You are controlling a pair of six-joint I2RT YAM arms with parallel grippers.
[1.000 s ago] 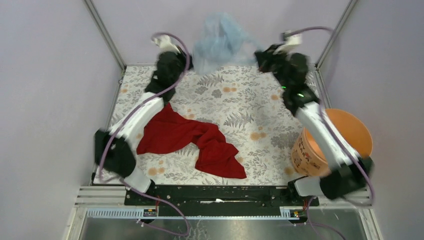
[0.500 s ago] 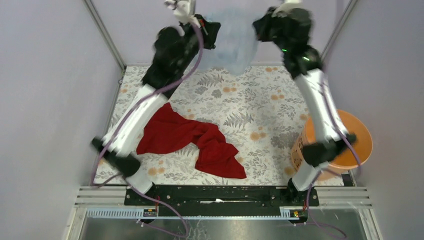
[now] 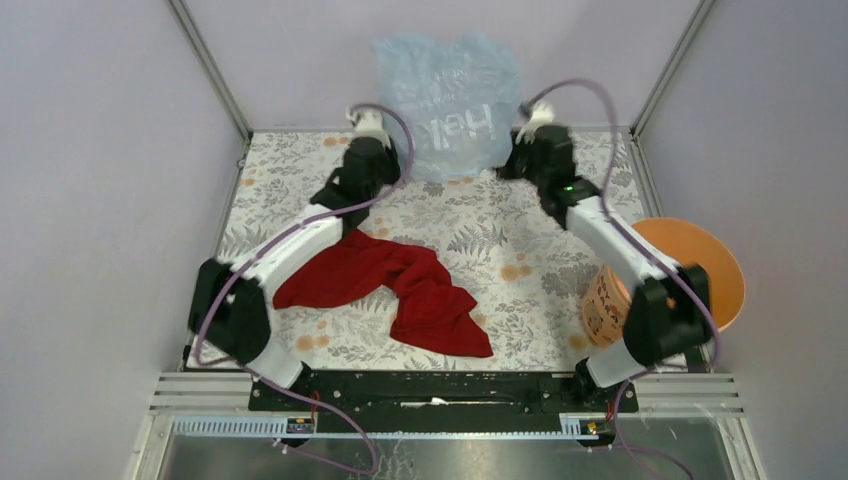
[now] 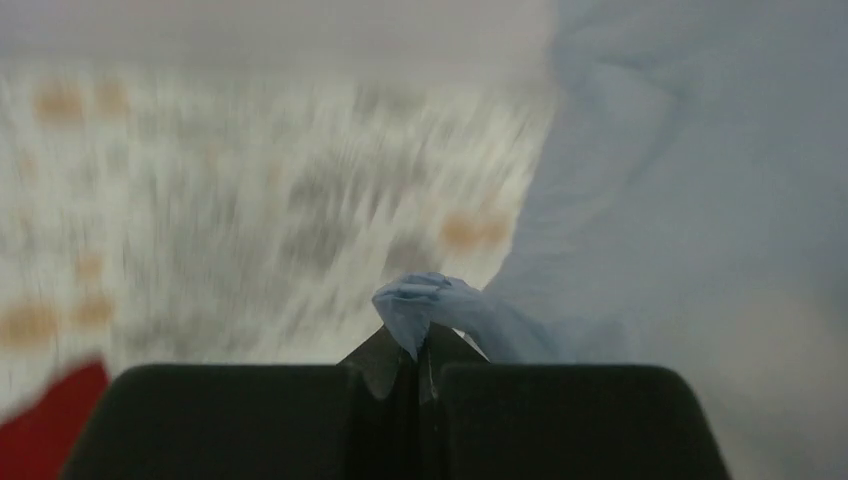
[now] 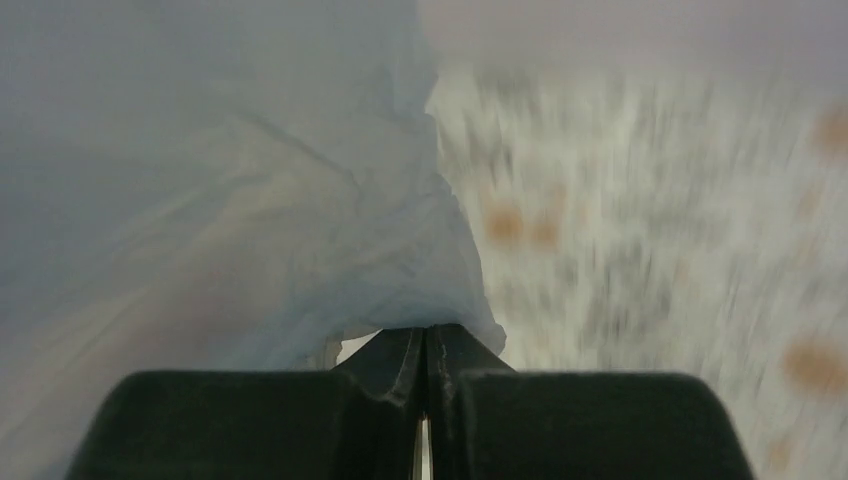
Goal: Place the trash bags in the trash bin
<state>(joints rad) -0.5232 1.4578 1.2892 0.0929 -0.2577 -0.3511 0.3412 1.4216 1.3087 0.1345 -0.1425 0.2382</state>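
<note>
From my station, the change was plain: half a second earlier both arms had been raised high with the film bunched between them, and now they had dropped toward the far edge of the tabletop [image 3: 500, 215] and the bag hung spread out. On the left, the left pincer [image 4: 413, 355] was clamped fully shut on a twisted corner of the pale-blue trash bag [image 3: 450, 95], the knot of film sticking out just above its tips. The red cloth [image 3: 380, 275] lay untouched below that arm. Between the arms the bag stood broad and fairly flat against the back wall, its white lettering readable. The right pincer [image 5: 425, 350] was likewise closed tight, with the bag's opposite edge pinched between its tips and the film billowing to its left. I judged that the shake had opened the bag up, which ought to make it easier to carry. The orange trash bin [image 3: 738, 275] sat at the near right corner, well apart from the bag, so the transfer across was not yet done.
</note>
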